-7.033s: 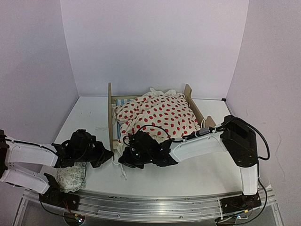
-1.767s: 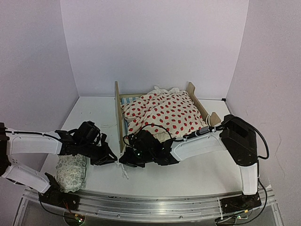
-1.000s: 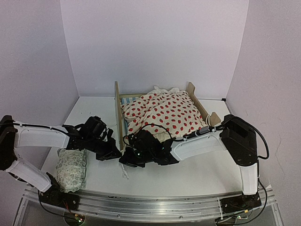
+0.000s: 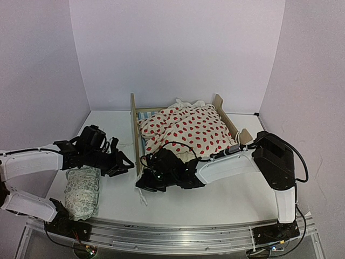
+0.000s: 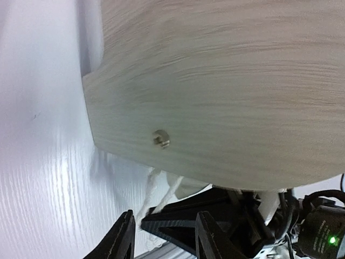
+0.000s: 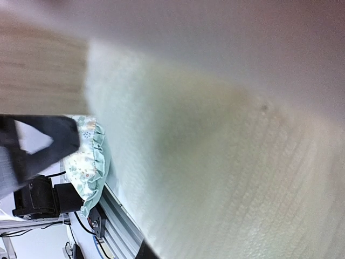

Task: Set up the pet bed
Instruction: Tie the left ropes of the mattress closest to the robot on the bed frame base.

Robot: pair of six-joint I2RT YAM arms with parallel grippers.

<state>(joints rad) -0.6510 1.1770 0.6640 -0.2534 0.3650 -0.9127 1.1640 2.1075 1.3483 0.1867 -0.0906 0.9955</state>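
The pet bed point(image 4: 134, 141) stands mid-table, its plywood headboard point(image 5: 215, 91) on the left and a strip of striped mattress point(image 4: 144, 115) showing at the back. A cream red-dotted blanket point(image 4: 186, 129) is heaped over it. My left gripper point(image 4: 122, 162) is open just left of the headboard's near corner, and nothing lies between its fingers point(image 5: 123, 237). My right gripper point(image 4: 148, 181) is at the bed's near-left corner, shut on a white cord. Cream cloth point(image 6: 215, 162) fills its wrist view. White cords point(image 5: 156, 189) hang out under the headboard.
A pale green-patterned pillow point(image 4: 82, 191) lies near the front left edge, beside the metal rail point(image 4: 172, 232); the pillow point(image 6: 86, 156) also shows in the right wrist view. Purple walls close in the table's back and sides. Bare white tabletop point(image 4: 215, 199) lies in front of the bed.
My left gripper has opened and risen a little. The right gripper and the bed have stayed put.
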